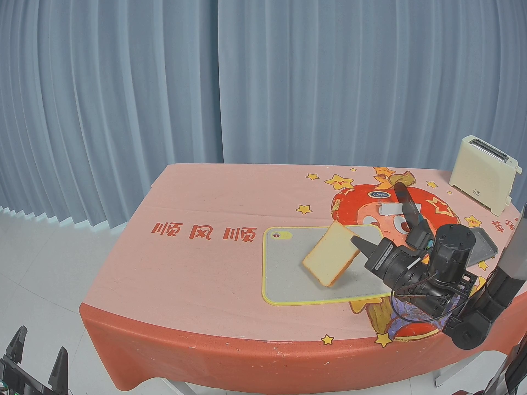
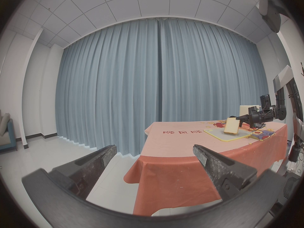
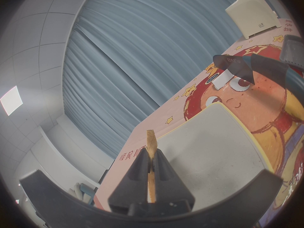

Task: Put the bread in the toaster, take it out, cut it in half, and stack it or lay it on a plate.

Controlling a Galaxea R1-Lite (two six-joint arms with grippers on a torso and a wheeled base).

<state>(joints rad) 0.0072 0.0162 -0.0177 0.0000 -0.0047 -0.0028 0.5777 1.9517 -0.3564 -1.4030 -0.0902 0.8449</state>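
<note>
Head view has the desk (image 1: 208, 281) as its biggest thing, under a pink cloth with a row of red characters printed near the middle and a red cartoon figure with yellow stars on the robot's right side. A grey cutting board (image 1: 285, 281) with a yellow rim lies flat beside the figure, and a small yellow label sits in its far left corner. The cream toaster (image 1: 483, 174) stands at the far right corner of the desk, well apart from the board; the dark print on its side is too small to make out.

The bread (image 1: 329, 253) is over the board, tilted on edge, with its lower corner down at the board's surface. The right hand (image 1: 355, 241) is clamped on its upper right edge. In the right wrist view, both fingers (image 3: 164, 174) press flat against the slice's two faces. A dark grey tray (image 3: 293, 51) and a dark knife (image 3: 234, 67) lie beyond the board in that same view, the blade carrying faint print.

Left wrist view sees the scene from well off to the side. There the left hand (image 2: 154, 149) hangs low beside the desk, its fingers spread wide apart and touching nothing.
</note>
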